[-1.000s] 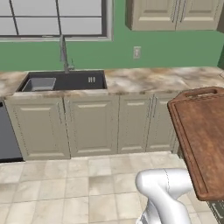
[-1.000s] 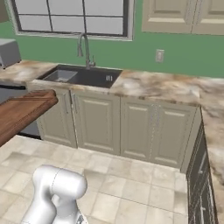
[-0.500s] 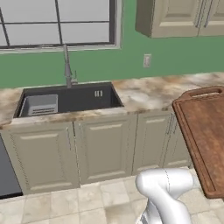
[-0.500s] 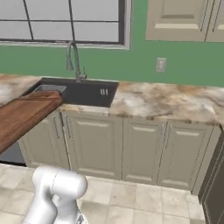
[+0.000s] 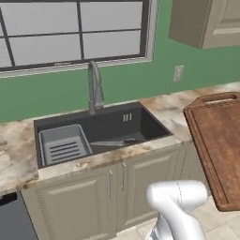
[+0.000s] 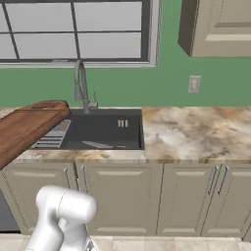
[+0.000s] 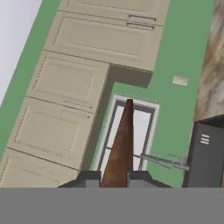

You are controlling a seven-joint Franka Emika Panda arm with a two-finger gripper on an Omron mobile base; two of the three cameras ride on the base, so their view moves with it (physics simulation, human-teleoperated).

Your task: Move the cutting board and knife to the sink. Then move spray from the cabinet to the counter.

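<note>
In the hand view my gripper (image 7: 114, 178) is shut on the cutting board (image 7: 122, 140), which shows edge-on between the two fingertips. The reddish-brown cutting board (image 5: 219, 145) hangs in the air to the right of the sink (image 5: 145, 123), its arched handle pointing toward the wall. From the right base view the cutting board (image 6: 24, 128) hovers over the left end of the sink (image 6: 130, 132). The knife (image 5: 115, 142) lies on the basin floor, its blade visible as knife (image 6: 98, 144). The spray is out of view.
A ribbed rack insert (image 5: 63, 146) fills the sink's left part, and the faucet (image 5: 95, 86) stands behind the basin. Marble counter (image 6: 196, 133) runs to the right of it. A wall cabinet (image 6: 215, 27) with shut doors hangs at the upper right. A dark appliance (image 5: 11, 216) sits at the lower left.
The whole picture has shifted: the base has driven closer to the sink, which now looks bigger and more central. The cutting board stays in my gripper.
</note>
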